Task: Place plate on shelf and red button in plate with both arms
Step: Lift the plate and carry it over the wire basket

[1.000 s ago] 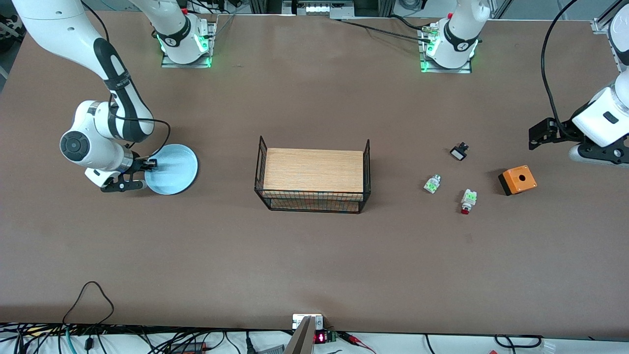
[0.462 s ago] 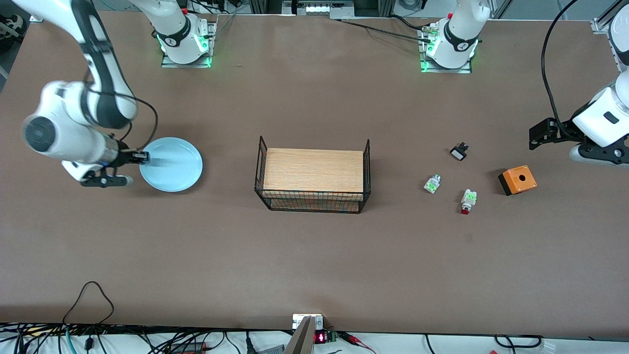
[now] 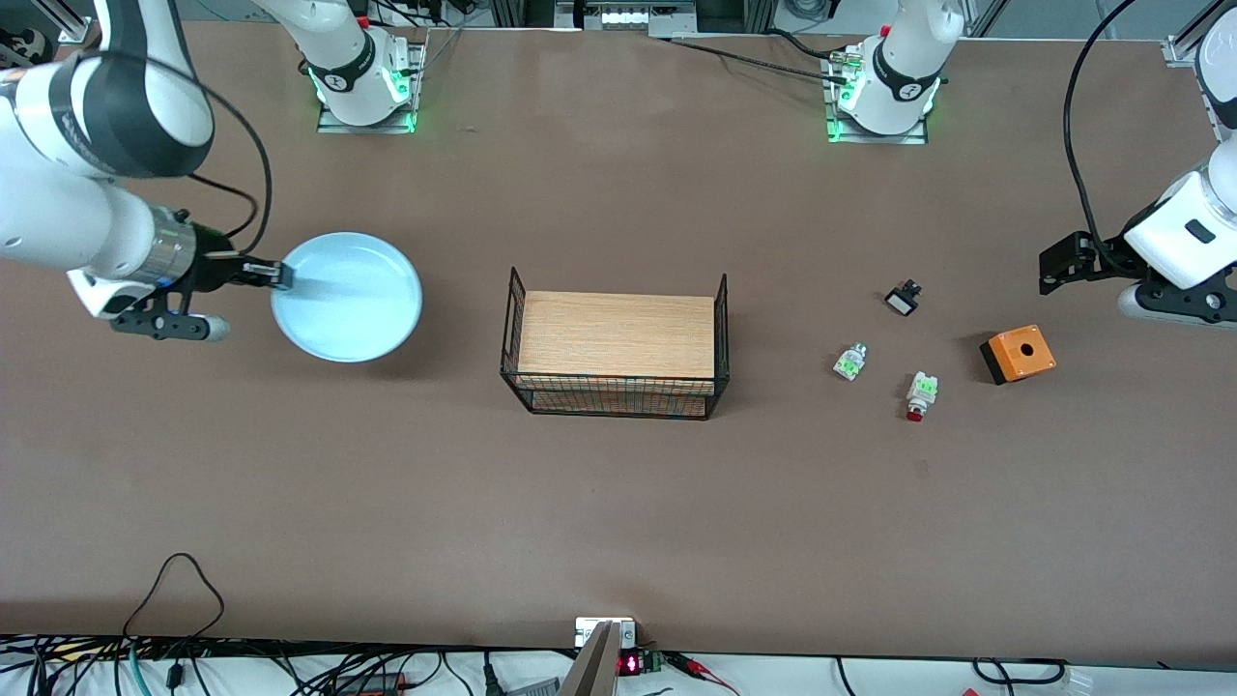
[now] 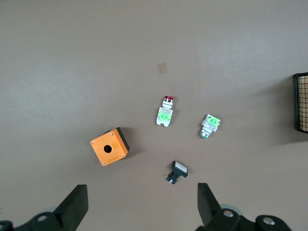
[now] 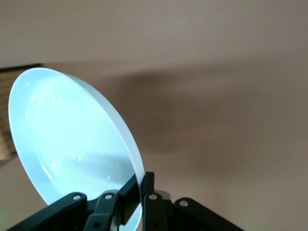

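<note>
The pale blue plate (image 3: pixel 346 297) hangs in the air over the right arm's end of the table. My right gripper (image 3: pixel 275 275) is shut on its rim. In the right wrist view the plate (image 5: pixel 67 139) stands tilted and the right gripper (image 5: pixel 143 185) clamps its edge. The red button (image 3: pixel 918 394) lies on the table toward the left arm's end; it also shows in the left wrist view (image 4: pixel 165 111). My left gripper (image 3: pixel 1063 263) is open and empty and waits up over the table near the orange box, as the left wrist view (image 4: pixel 142 202) shows.
A wire basket with a wooden top (image 3: pixel 615 353) stands mid-table. An orange box (image 3: pixel 1018 354), a white-green part without red tip (image 3: pixel 849 362) and a small black-and-white part (image 3: pixel 903 298) lie around the red button.
My right gripper has lifted the plate off the table and carried it up, slightly toward the basket. The left arm has not moved.
</note>
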